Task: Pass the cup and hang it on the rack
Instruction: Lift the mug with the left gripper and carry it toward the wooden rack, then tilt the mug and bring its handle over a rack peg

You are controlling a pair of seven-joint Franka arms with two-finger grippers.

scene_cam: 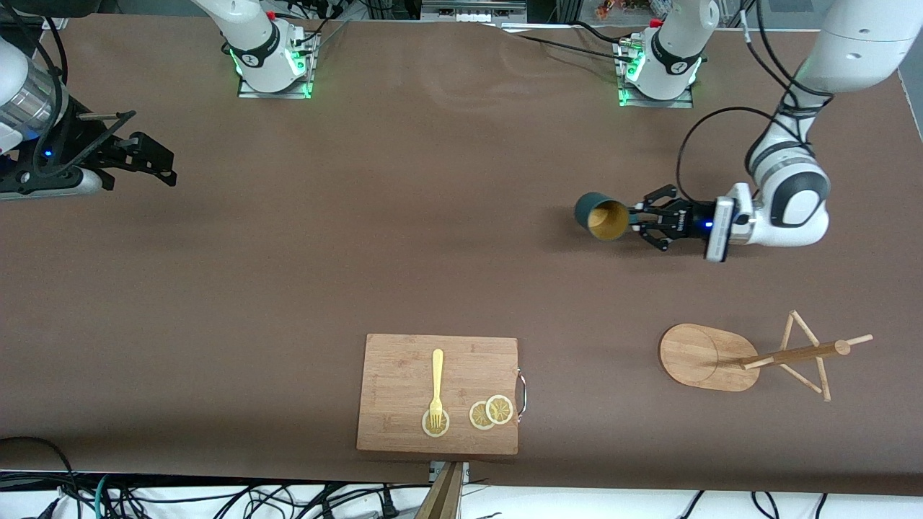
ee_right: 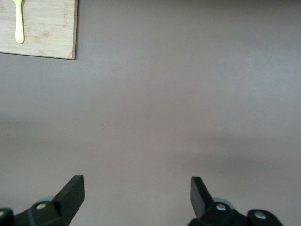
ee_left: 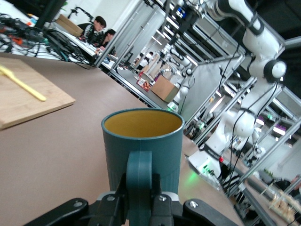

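Observation:
The dark teal cup with a mustard-yellow inside is held roughly upright above the table, toward the left arm's end, its mouth turned to the front camera. My left gripper is shut on its loop handle. In the left wrist view the cup fills the middle and my left gripper clamps the handle. The bamboo rack stands nearer the front camera than the cup, its post and pegs bare. My right gripper waits open and empty at the right arm's end; it also shows in the right wrist view.
A wooden cutting board lies near the front edge with a yellow fork and lemon slices on it. The board also shows in the left wrist view and the right wrist view. Brown table lies between the arms.

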